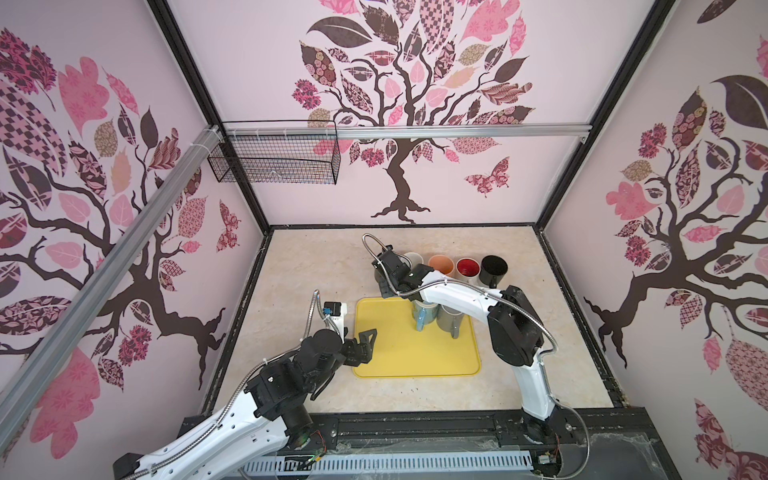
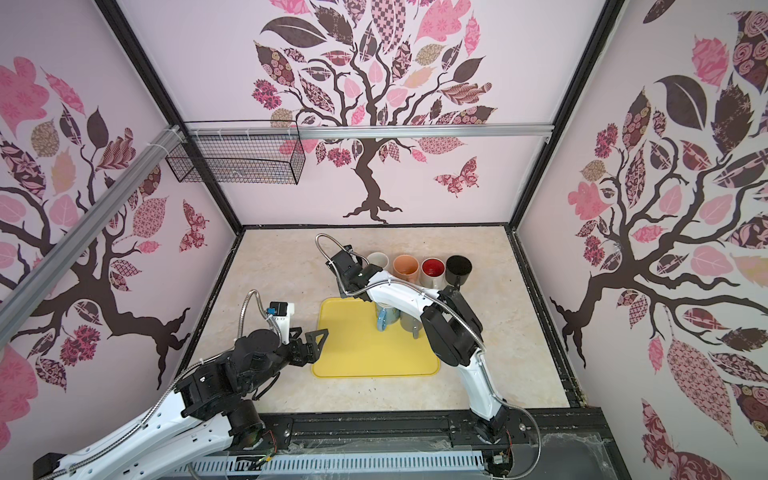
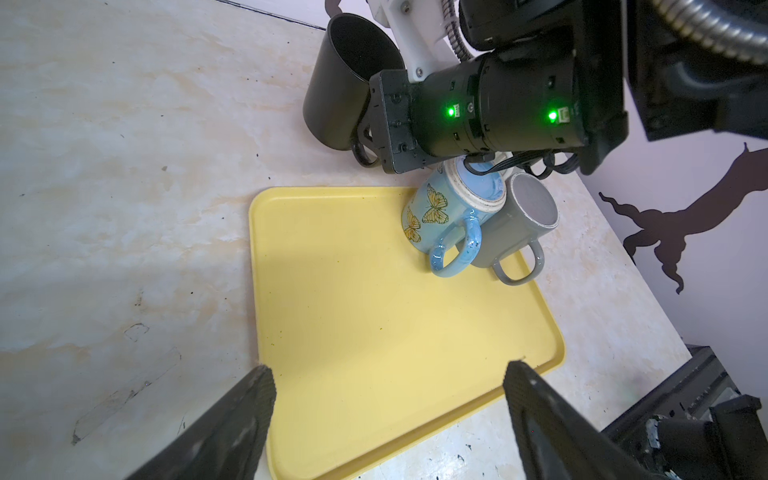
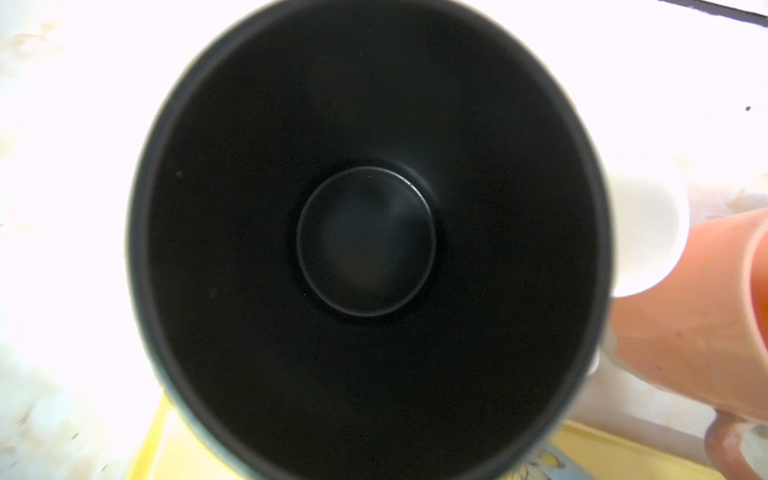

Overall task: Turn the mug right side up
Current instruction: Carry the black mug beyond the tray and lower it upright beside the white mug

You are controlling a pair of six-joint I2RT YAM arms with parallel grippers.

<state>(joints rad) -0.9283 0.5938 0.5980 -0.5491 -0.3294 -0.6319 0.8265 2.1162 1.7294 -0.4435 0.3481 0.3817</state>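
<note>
Right claw (image 1: 386, 282) clenched at dark matte mug (image 4: 365, 241) — grip point hidden. Mug mouth faces wrist camera; it sits at 9 o'clock of white ceramic mug (image 1: 413, 259), 12 o'clock of yellow plastic tray (image 1: 415, 353). Left claw (image 3: 388, 374) spread wide — over tray's 8 o'clock edge.
</note>
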